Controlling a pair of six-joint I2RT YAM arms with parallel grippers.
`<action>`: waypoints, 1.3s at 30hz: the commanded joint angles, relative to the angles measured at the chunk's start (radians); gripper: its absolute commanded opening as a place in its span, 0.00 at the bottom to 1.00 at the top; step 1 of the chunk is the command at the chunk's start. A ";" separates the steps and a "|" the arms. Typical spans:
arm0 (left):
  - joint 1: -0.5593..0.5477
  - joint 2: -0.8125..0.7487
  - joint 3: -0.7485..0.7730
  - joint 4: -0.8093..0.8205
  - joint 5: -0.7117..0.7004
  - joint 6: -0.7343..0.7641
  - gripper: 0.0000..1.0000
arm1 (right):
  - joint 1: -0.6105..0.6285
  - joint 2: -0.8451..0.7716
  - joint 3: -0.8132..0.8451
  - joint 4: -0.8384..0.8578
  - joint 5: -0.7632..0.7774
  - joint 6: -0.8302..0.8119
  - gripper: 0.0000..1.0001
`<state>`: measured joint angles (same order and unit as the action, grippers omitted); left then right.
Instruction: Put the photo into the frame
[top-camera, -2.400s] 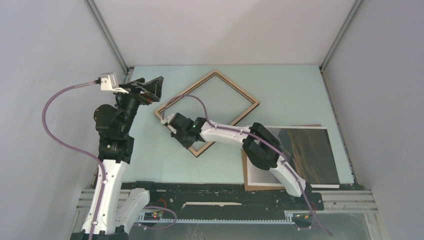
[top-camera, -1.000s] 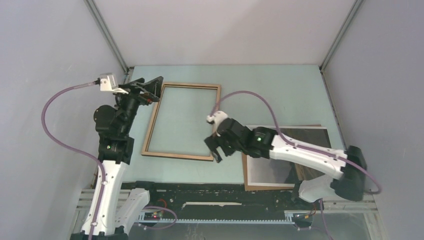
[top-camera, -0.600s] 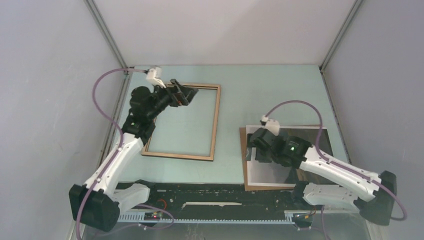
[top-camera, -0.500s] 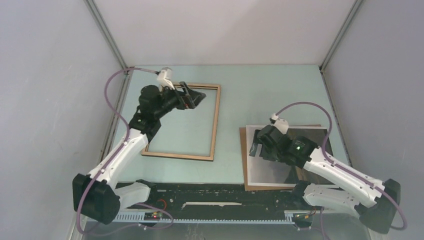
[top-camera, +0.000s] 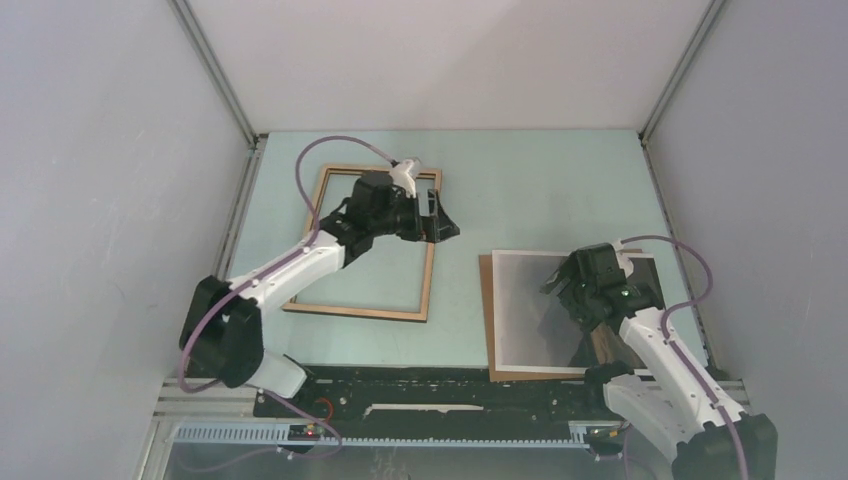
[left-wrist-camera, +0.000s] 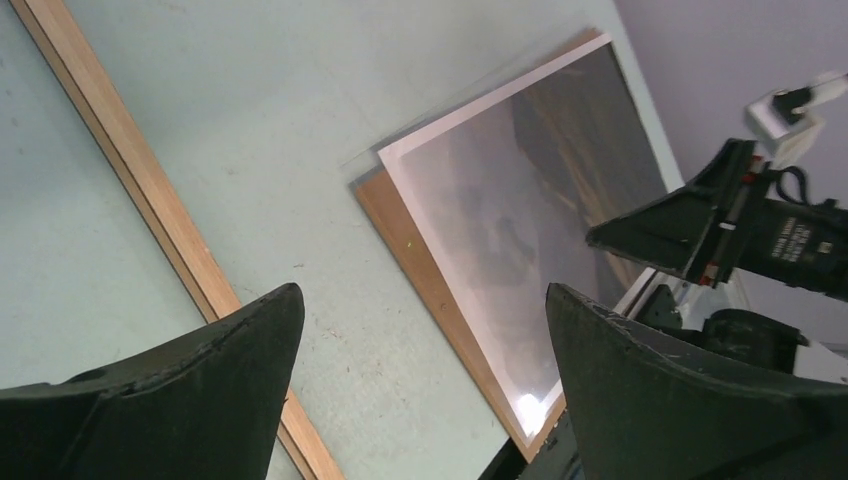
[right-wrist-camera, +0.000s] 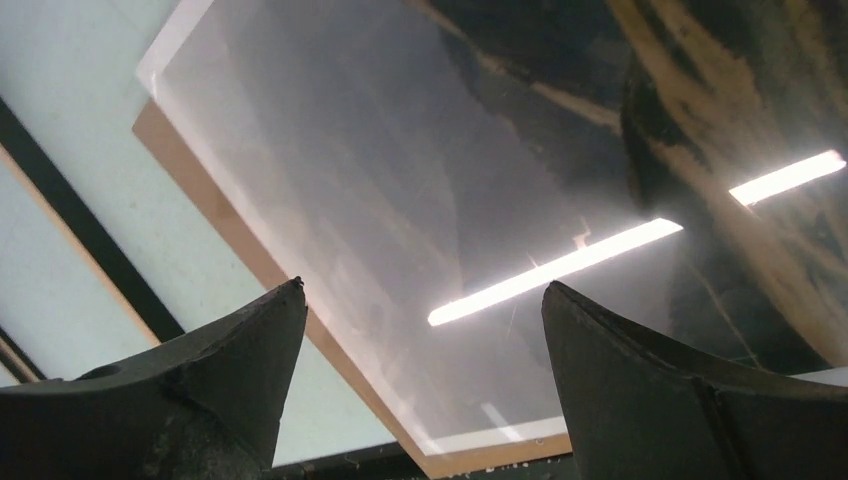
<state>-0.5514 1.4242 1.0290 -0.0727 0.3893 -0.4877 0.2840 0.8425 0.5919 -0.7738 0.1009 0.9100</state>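
The frame (top-camera: 304, 245) lies flat at the left of the table, light wood rim up, its long sides running front to back. My left gripper (top-camera: 445, 222) hovers open over its upper right rim; the left wrist view shows that rim (left-wrist-camera: 150, 200) beside the left gripper (left-wrist-camera: 422, 292), with nothing between the fingers. The photo (top-camera: 525, 310), a dark landscape with a white border, lies at the right. My right gripper (top-camera: 562, 290) hangs open above it. In the right wrist view the glossy photo (right-wrist-camera: 450, 180) reflects ceiling lights under the empty right gripper (right-wrist-camera: 422, 287).
A brown backing board (top-camera: 487, 325) lies under the photo and sticks out at its left and near edges, backing board (right-wrist-camera: 250, 250). The black rail (top-camera: 450, 385) runs along the table's near edge. Grey walls enclose the teal table (top-camera: 560, 190).
The frame was turned from a diamond to square with the table, then stayed still. My left arm swung right across it to its right rim. My right arm drew back over the photo.
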 joint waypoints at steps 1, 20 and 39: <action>-0.041 0.111 0.101 -0.019 -0.089 -0.015 0.96 | -0.056 0.049 0.008 0.067 -0.021 -0.070 0.94; -0.152 0.469 0.224 0.244 -0.246 -0.415 1.00 | -0.063 0.153 -0.010 0.201 -0.090 -0.157 0.94; -0.165 0.632 0.291 0.310 -0.116 -0.501 0.96 | -0.105 0.189 -0.083 0.260 -0.090 -0.142 0.94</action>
<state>-0.7097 2.0296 1.2396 0.1997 0.2268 -0.9630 0.1947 1.0172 0.5083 -0.5400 0.0135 0.7712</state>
